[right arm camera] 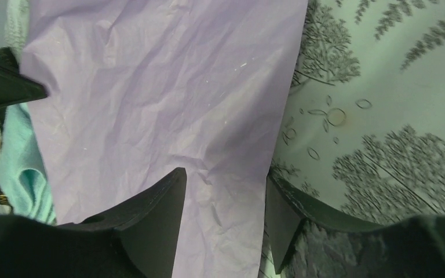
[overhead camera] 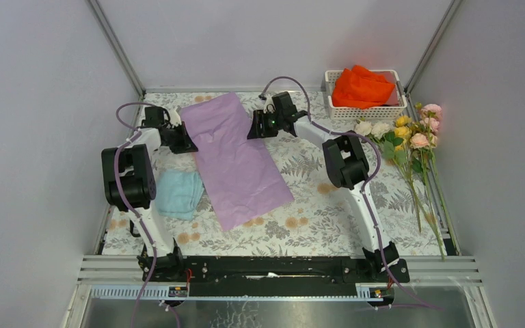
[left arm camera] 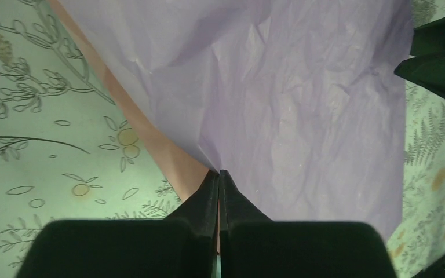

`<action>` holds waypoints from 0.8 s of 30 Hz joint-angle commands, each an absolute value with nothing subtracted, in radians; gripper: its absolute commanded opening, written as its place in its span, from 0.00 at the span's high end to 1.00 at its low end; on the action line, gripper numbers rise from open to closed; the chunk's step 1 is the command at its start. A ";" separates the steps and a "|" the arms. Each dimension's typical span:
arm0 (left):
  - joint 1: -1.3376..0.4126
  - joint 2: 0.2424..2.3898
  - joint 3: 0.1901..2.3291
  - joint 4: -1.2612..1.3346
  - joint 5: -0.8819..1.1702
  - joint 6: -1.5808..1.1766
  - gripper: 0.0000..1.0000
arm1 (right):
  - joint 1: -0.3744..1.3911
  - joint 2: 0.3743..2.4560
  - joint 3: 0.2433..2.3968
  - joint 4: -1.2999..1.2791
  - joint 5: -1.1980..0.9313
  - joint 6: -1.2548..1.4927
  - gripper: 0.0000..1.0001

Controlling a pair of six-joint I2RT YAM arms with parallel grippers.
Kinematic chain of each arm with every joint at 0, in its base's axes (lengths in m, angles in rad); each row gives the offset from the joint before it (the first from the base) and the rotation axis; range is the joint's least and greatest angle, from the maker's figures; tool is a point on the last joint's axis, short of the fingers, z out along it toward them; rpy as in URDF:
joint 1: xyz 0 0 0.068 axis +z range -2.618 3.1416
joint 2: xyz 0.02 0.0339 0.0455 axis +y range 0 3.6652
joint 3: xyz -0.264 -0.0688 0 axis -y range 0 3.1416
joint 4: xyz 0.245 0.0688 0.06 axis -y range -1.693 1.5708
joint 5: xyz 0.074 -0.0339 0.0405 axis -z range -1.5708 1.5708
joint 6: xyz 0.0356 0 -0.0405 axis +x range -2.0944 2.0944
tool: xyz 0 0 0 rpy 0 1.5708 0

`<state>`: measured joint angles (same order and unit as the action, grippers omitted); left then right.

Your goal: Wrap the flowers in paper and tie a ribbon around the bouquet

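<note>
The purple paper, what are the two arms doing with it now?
The left gripper is shut on one edge of the paper, where the pink underside shows. The right gripper is open over the opposite edge and holds nothing. The flowers lie apart on the right, not wrapped yet.

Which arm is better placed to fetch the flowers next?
Right. The flowers lie on that side, and the right gripper is open and empty; the left gripper is shut on the edge of the paper.
</note>
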<state>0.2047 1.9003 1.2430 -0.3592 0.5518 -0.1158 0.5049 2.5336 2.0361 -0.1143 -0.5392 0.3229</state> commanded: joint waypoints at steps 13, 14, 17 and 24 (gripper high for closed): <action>0.131 1.599 1.070 -0.101 0.647 -0.627 1.00 | 0.771 1.867 1.515 -0.020 -0.018 0.053 0.17; 0.122 1.580 1.064 -0.099 0.631 -0.643 1.00 | 0.815 1.857 1.494 -0.011 0.006 0.052 0.14; 0.102 1.518 1.037 -0.095 0.581 -0.666 1.00 | 0.921 1.854 1.449 0.077 0.068 0.074 0.03; 0.075 1.436 0.997 -0.075 0.530 -0.685 1.00 | 1.012 1.966 1.565 0.044 0.268 0.110 0.00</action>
